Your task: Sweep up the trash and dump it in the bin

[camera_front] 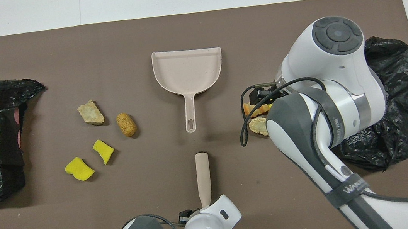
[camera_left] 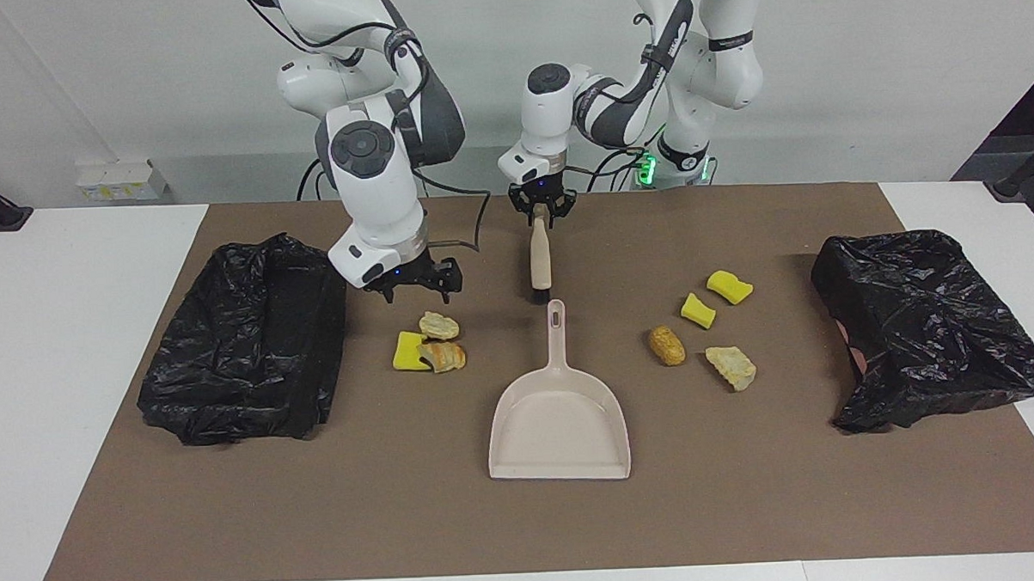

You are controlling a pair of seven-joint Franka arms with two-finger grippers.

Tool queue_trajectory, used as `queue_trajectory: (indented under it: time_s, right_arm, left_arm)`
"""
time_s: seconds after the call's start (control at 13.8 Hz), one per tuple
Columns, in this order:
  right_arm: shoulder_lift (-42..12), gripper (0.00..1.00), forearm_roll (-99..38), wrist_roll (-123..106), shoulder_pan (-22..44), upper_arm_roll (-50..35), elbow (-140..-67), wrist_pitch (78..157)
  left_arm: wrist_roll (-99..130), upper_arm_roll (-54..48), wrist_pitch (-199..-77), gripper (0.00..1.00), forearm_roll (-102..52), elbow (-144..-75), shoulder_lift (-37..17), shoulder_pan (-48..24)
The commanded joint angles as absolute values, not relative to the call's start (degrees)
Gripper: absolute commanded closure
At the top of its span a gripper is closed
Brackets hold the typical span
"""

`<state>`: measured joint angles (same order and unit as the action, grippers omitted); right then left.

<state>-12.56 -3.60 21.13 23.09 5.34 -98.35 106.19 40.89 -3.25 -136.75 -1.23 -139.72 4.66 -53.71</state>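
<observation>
The left gripper (camera_left: 539,216) has its fingers drawn in around the robot-side end of the beige brush (camera_left: 540,257), which lies flat on the mat with its bristle end pointing at the dustpan. The right gripper (camera_left: 415,282) hangs with its fingers spread, holding nothing, just above the trash cluster toward the right arm's end.

That cluster has three trash pieces touching one another: a pale bread lump (camera_left: 439,325), a golden-brown lump (camera_left: 443,356) and a yellow sponge chunk (camera_left: 408,352). In the overhead view the right arm covers most of them. Toward the left arm's end lie four more, apart from each other: two yellow sponge bits (camera_front: 78,169) (camera_front: 103,151), a brown bread roll (camera_front: 126,124) and a tan crusty lump (camera_front: 90,113).

The beige dustpan (camera_left: 559,422) sits mid-worktop between the two groups, its handle toward the robots, its tip near the brush but apart from it.

A bin lined with a black bag (camera_left: 242,343) stands at the right arm's end of the brown mat (camera_left: 525,522), and another bag-lined bin (camera_left: 927,323) at the left arm's end, partly off the mat. The mat covers most of a white worktop (camera_left: 54,341). A plain pale wall (camera_left: 861,55) rises at the robots' side, with a small white box (camera_left: 122,180) at its foot.
</observation>
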Motion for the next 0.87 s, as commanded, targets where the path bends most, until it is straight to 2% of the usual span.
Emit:
queue_trajectory:
  time_s: [0.0,0.07,0.14,0.29,0.43,0.65,0.8]
  right_arm:
    - [-13.0,0.00,-4.8,21.6,22.8,5.3,-97.7,106.7]
    - [-13.0,0.00,-4.8,21.6,22.8,5.3,-97.7,106.7]
    - [-13.0,0.00,-4.8,21.7,22.8,5.3,-97.7,106.7]
    - [-13.0,0.00,-4.9,22.2,23.0,5.3,-97.6,106.6]
    - [-13.0,0.00,-5.0,23.0,23.1,5.2,-97.5,106.8]
    - [-13.0,0.00,-5.9,24.9,23.8,5.2,-97.2,107.7]
    - [-14.4,0.00,-6.4,29.0,26.5,5.2,-96.5,109.2]
  left_arm:
    - [41.8,-2.3,-136.4,0.82,-1.0,-140.7,6.6,-54.6]
    - [41.8,-2.3,-136.3,0.98,-1.0,-140.8,6.6,-54.5]
    - [42.8,-2.3,-136.3,1.00,-1.0,-140.8,6.6,-54.4]
    - [49.5,-1.9,-135.8,1.00,-1.0,-139.8,7.7,-54.1]
    - [49.9,-1.0,-126.7,1.00,-1.0,-136.9,9.1,-52.0]
    - [49.0,-1.0,-116.7,1.00,-0.9,-133.1,11.5,-45.4]
    - [45.5,-1.0,-112.2,1.00,-0.7,-130.4,12.6,-37.9]
